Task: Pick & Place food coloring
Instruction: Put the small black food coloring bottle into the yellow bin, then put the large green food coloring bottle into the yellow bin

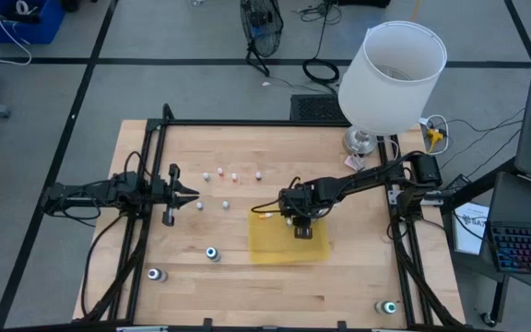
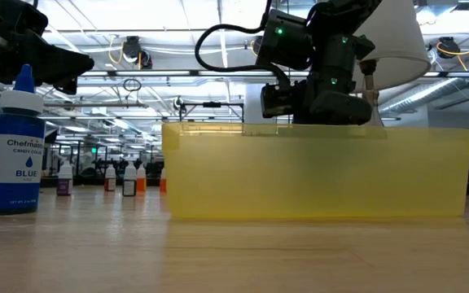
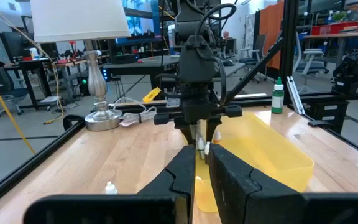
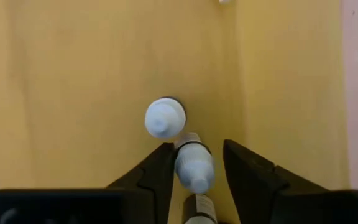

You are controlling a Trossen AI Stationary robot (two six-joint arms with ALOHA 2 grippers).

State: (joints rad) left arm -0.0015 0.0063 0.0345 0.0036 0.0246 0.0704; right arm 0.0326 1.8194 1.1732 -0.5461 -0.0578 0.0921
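My claw [image 4: 197,171] hangs at the bottom centre of the frame, its two dark fingers [image 4: 157,174] apart around a white-capped bottle [image 4: 194,163] lying over the yellow tray [image 4: 61,81], with a second white cap [image 4: 165,117] just above it, left of centre.

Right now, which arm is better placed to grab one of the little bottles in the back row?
The left. Its gripper hovers just in front of the small bottles, jaws nearly closed and empty. The right gripper is busy over the yellow tray, a bottle between its open jaws.
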